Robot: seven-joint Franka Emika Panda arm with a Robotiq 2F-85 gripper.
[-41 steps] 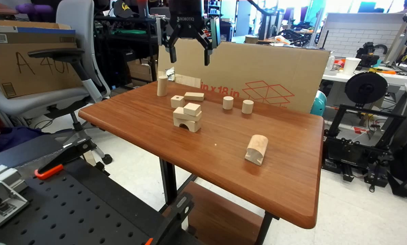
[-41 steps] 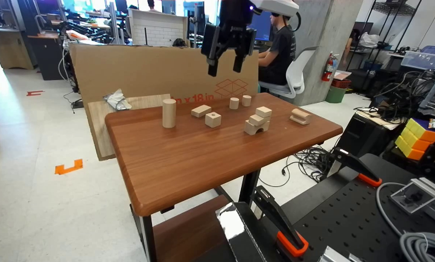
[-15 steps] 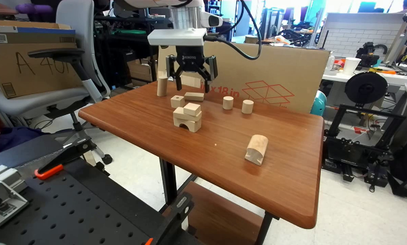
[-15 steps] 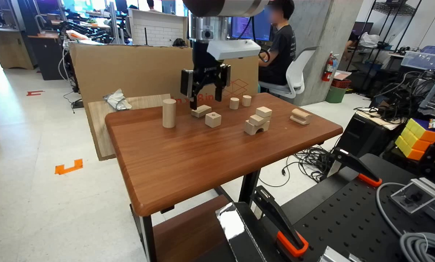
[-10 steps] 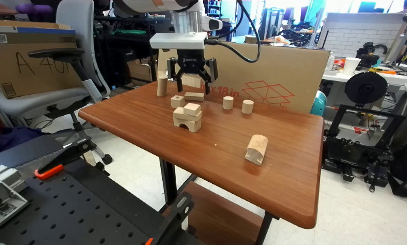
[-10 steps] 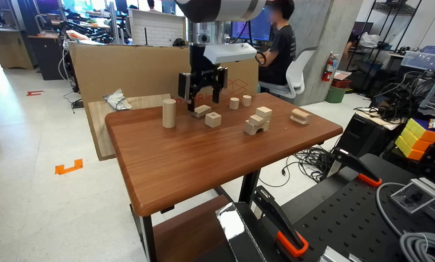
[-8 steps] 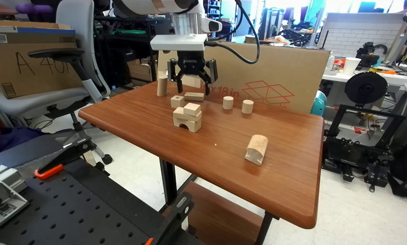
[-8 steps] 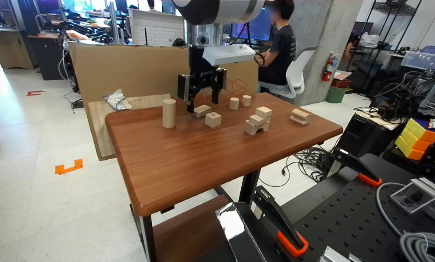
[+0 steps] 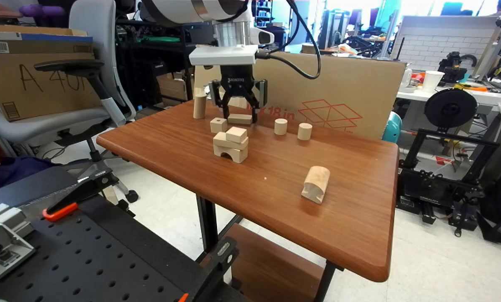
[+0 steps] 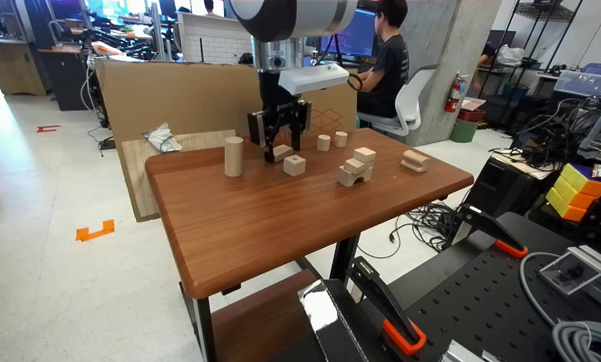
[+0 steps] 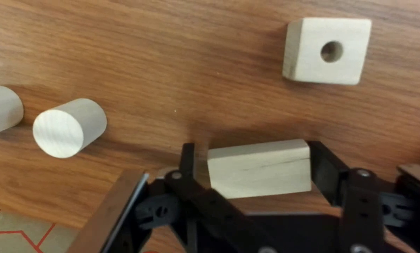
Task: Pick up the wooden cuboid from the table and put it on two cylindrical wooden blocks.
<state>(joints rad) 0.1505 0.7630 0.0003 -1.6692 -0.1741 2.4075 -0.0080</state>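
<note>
The wooden cuboid (image 9: 240, 119) lies flat on the table near its back edge; it also shows in the wrist view (image 11: 262, 172). My gripper (image 10: 281, 152) is low around it, one finger past each end. In the wrist view, the right-hand finger (image 11: 327, 168) is against or very close to one end, and a small gap shows between the left-hand finger (image 11: 187, 158) and the other end. The gripper is open, partly narrowed. Two short wooden cylinders stand upright, slightly apart: one nearer the cuboid (image 9: 280, 127), one farther away (image 9: 305, 131). Nothing rests on them.
A cube with a hole (image 11: 327, 51) sits close to the cuboid. A tall wooden cylinder (image 10: 233, 157) stands nearby. A bridge piece (image 9: 235, 155) carries stacked blocks. A rounded block (image 9: 316, 183) lies farther off. A cardboard sheet (image 9: 338, 84) stands behind the table.
My gripper has come down from high above the table to around the cuboid. Its fingers have drawn closer together. The cuboid has shifted very slightly toward the cylinders.
</note>
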